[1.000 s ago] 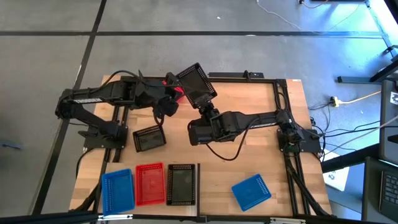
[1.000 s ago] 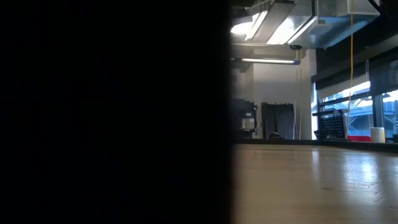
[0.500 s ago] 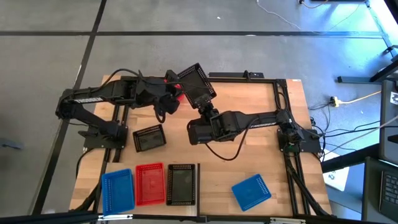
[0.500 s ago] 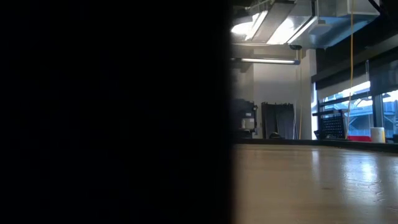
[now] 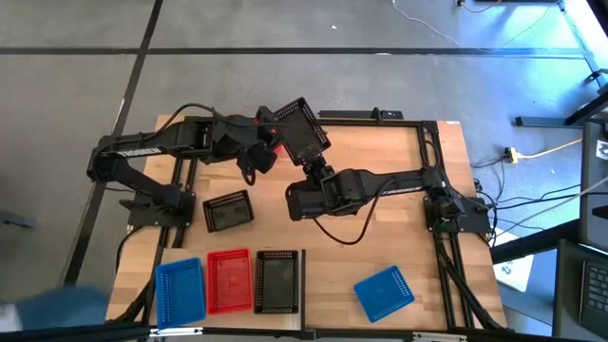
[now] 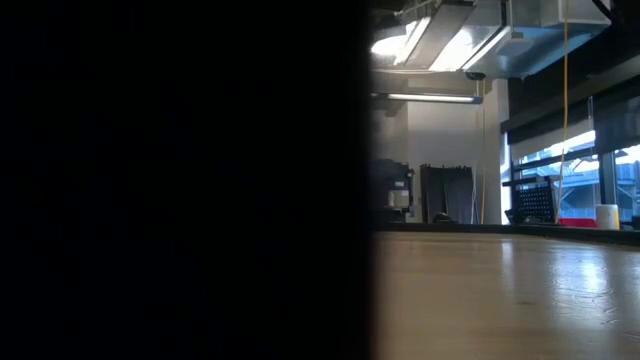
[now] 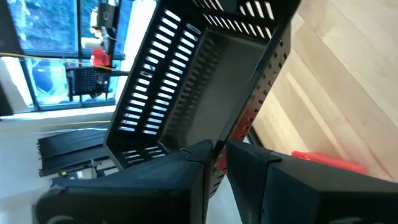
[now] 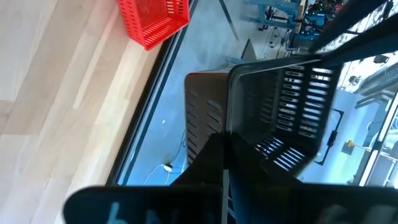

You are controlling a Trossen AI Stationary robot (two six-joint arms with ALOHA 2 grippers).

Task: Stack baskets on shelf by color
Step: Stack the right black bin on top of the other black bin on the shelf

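Plank-wood table (image 5: 418, 228) on grey concrete floor; low view half blacked out, lit room beyond. Right gripper (image 5: 312, 163) pinches a tilted black basket (image 5: 302, 130) above the table's far edge. Left gripper (image 5: 270, 144) beside it, jaws narrowly parted on that basket's wall. Blue (image 5: 180, 289), red (image 5: 228, 281), black (image 5: 277, 281) baskets line the table's near edge.

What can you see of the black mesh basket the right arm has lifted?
The black plastic basket with slotted mesh walls is empty, raised above the table's far edge and tilted. The right gripper is shut on one wall; the left gripper's jaws are still parted at the adjacent rim. A red basket sits just behind it by the left gripper.
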